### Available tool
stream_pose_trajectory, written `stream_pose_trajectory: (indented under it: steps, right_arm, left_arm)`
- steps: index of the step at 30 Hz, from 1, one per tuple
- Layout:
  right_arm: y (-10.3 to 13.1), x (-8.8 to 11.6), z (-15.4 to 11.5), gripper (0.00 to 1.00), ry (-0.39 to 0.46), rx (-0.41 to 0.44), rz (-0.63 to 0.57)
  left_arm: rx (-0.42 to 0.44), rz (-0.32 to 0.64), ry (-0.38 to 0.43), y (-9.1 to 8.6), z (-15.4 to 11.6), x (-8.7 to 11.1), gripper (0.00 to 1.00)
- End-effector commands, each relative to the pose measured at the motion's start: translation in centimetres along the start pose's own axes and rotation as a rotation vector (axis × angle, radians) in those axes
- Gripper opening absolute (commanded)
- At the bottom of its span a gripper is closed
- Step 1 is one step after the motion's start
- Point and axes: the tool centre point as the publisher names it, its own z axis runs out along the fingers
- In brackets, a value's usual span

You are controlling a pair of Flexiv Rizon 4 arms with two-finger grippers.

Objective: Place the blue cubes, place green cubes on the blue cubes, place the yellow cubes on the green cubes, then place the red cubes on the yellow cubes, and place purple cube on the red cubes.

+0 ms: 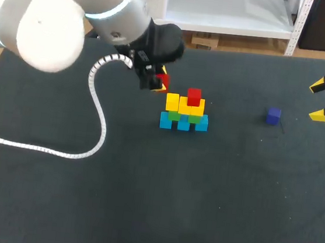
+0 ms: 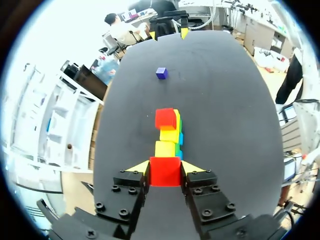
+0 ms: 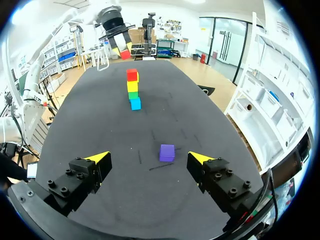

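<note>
One red cube [image 2: 164,172] is clamped in the left gripper [image 2: 165,167], and the bare-topped yellow cube [image 2: 165,148] lies straight ahead, just beyond its yellow tips.

Row of small blue cubes [image 1: 184,124] sat mid-way across the dark matte table [image 1: 141,201]. Green cubes [image 1: 175,116] were on them, yellow cubes [image 1: 172,102] on those, and one red cube [image 1: 193,96] on the right-hand yellow. Second red cube [image 2: 164,172] was clamped in the left gripper [image 2: 165,167], up behind-left of the stack. Small purple cube [image 1: 273,115] lay well right of it, between stack and right gripper [image 1: 322,101].

Cubes: 3×blue [image 1: 184,124], 2×green [image 1: 175,116], 3×yellow [image 1: 172,101], 2×red [image 1: 194,96], 1×purple [image 1: 273,115].
</note>
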Motion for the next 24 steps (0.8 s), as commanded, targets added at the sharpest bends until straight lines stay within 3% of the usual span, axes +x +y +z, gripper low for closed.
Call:
stream_pose_trajectory:
  steps: [1,24]
  right_arm:
    - [0.0,0.0,0.0,1.0,-0.002,0.0,-0.001]
    - [0.0,0.0,0.0,1.0,-0.002,0.0,-0.001]
  left_arm:
    - [-0.044,0.001,-0.009,-0.3,0.2,-0.6,0.0]
    - [0.139,0.049,-0.047,0.4,0.7,-1.8,0.0]
